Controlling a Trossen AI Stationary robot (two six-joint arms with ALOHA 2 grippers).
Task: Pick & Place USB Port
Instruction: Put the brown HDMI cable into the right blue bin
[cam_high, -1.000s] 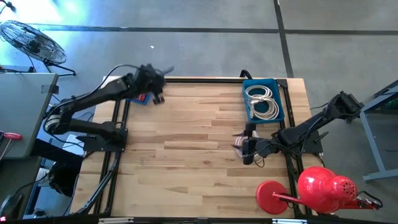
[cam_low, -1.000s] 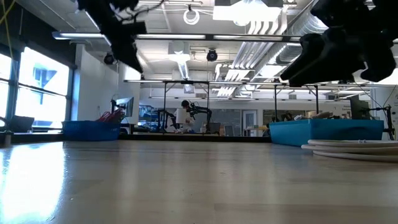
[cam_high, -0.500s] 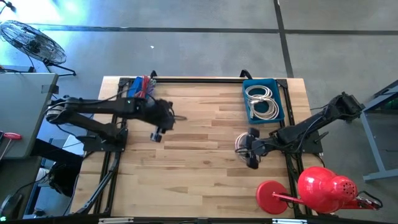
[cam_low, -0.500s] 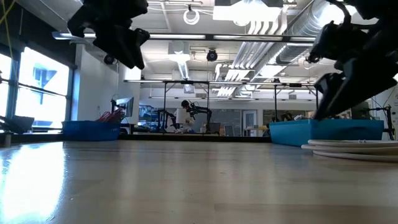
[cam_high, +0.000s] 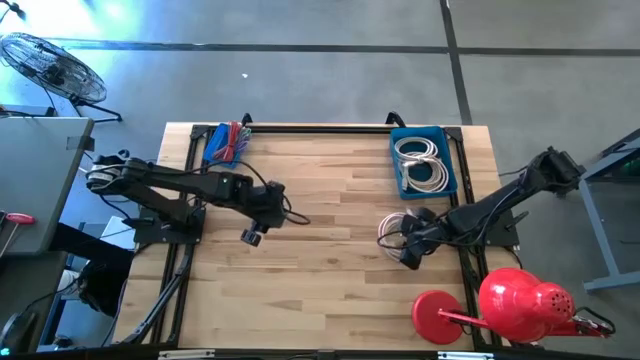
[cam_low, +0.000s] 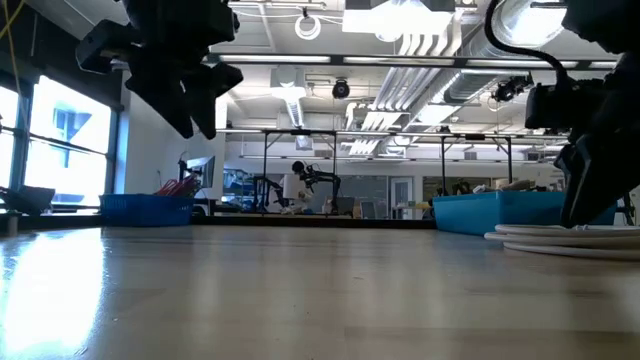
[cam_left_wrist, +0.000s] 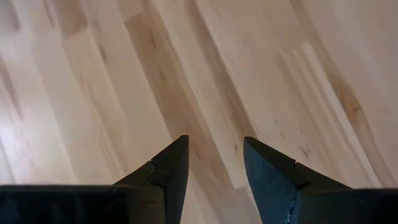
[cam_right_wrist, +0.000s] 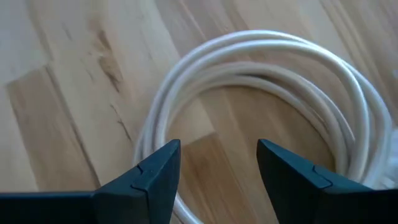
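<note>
At the far left corner of the table (cam_high: 330, 270) sits a blue bin of red and blue cables (cam_high: 226, 142), well apart from your left gripper (cam_high: 252, 234). That gripper hangs above bare wood, left of centre, with its fingers parted and nothing between them; the left wrist view shows only planks ahead. Judging from that, the left arm has nothing to do in this step, so leave it where it is.

Moving right, the coiled white USB cable (cam_right_wrist: 261, 106) lies flat on the wood just left of your right gripper (cam_high: 408, 256). In the right wrist view the right gripper's two dark fingers stand apart and empty, straddling the near arc of the coil, and I cannot tell whether they touch it. Behind it, at the far right corner, the blue tray (cam_high: 448, 160) already holds more white coils (cam_high: 420, 165).

The step in hand looks like the pick or the release of this coil; the frames don't settle which. If you're picking, come down so one finger goes inside the ring and one outside, and take all the strands together, since a loose turn may spring out when you close. Lift straight up before swinging.

At the near right stands a red lamp (cam_high: 510, 305); keep your elbow off it.
</note>
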